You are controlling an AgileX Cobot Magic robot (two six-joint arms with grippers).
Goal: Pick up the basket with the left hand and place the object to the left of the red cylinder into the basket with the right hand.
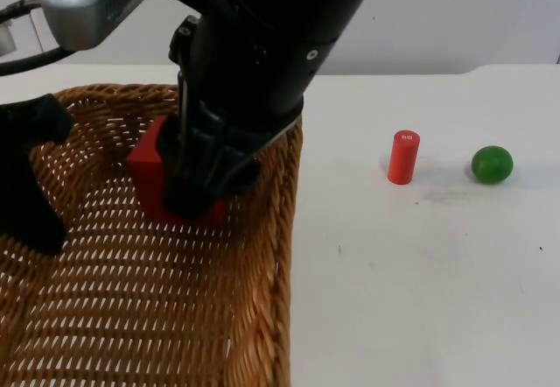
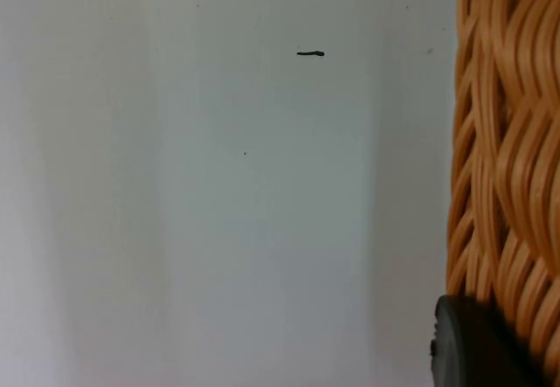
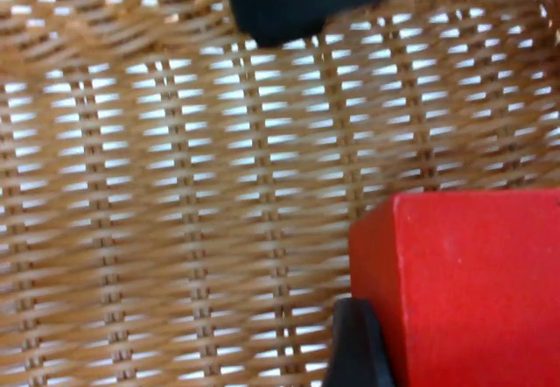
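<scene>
The woven basket (image 1: 287, 229) takes up the left of the top view, lifted, with my left gripper (image 1: 35, 177) shut on its left rim. In the left wrist view the basket's rim (image 2: 507, 142) runs beside a black fingertip (image 2: 472, 348) above the white table (image 2: 219, 186). My right gripper (image 1: 197, 190) reaches down inside the basket, shut on a red block (image 1: 150, 172). The right wrist view has the red block (image 3: 464, 291) against a black fingertip (image 3: 354, 352), close over the basket's woven bottom (image 3: 175, 186). The red cylinder (image 1: 403, 157) stands upright on the table to the right.
A green ball (image 1: 492, 165) lies to the right of the red cylinder. White table (image 1: 411, 299) stretches from the basket's right rim to the front edge. The grey wall rises behind.
</scene>
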